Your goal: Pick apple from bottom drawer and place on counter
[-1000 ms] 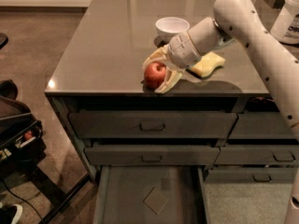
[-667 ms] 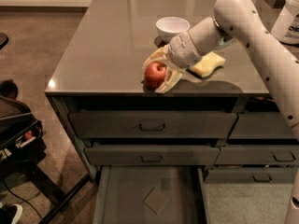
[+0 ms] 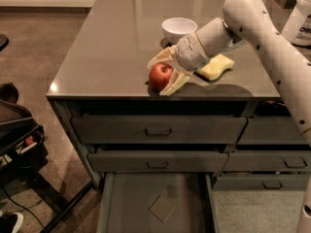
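Note:
The red apple (image 3: 160, 75) rests at the front edge of the glossy dark counter (image 3: 112, 42). My gripper (image 3: 157, 78) reaches in from the right, with one pale finger (image 3: 163, 58) behind the apple and the other in front, spread wide open. The bottom drawer (image 3: 131, 203) is pulled open below. Its grey floor holds nothing and shows a diamond mark and a small square mark.
A white bowl (image 3: 179, 29) and a yellow sponge (image 3: 216, 66) sit on the counter behind the gripper. A white container (image 3: 300, 18) stands at the far right. Two upper drawers (image 3: 158, 130) are closed. Black equipment (image 3: 14, 135) stands on the floor at left.

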Robot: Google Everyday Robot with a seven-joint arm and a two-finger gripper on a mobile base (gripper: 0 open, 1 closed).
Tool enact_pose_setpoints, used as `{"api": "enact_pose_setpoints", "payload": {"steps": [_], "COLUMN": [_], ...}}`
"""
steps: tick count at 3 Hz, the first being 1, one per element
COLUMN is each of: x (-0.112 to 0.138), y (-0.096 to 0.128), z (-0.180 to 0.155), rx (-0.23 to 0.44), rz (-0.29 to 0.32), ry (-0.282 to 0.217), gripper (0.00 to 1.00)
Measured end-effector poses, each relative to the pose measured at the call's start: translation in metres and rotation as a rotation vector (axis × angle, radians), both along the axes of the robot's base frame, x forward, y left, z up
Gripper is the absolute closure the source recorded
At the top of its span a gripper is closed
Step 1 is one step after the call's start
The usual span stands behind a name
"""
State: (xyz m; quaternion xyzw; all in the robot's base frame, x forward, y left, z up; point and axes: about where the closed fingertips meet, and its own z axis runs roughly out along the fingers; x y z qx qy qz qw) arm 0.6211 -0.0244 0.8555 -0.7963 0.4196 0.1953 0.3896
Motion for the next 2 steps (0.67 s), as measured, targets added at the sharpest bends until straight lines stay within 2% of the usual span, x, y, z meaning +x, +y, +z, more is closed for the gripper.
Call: {"api": "enact_pose_setpoints", "payload": {"steps": [1, 2], "x": [0.0, 0.0], "y": [0.0, 0.0001], "z": [0.0, 0.0], "rx": [0.0, 0.0], "rz": [0.0, 0.0], "ry": [0.0, 0.0], "gripper": [0.0, 0.0]}}
